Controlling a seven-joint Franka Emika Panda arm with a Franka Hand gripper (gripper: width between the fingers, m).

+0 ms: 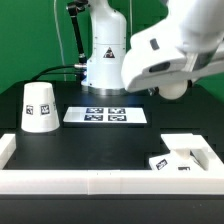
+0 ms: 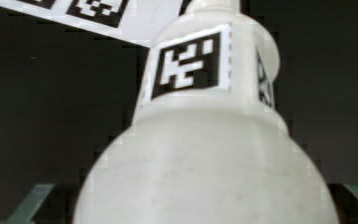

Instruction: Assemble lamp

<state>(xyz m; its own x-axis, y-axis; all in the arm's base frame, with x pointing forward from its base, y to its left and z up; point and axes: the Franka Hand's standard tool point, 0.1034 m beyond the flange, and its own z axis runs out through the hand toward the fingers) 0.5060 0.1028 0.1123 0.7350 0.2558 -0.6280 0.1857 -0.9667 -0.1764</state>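
Clamped by the pincer (image 2: pixel 190 207), the round white plastic bulb (image 2: pixel 197 150) could be squeezed out along its smooth curve and dropped.

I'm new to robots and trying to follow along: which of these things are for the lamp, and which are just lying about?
For the lamp: shade, base, bulb.
Just lying about: marker board, white rim along the table edge.
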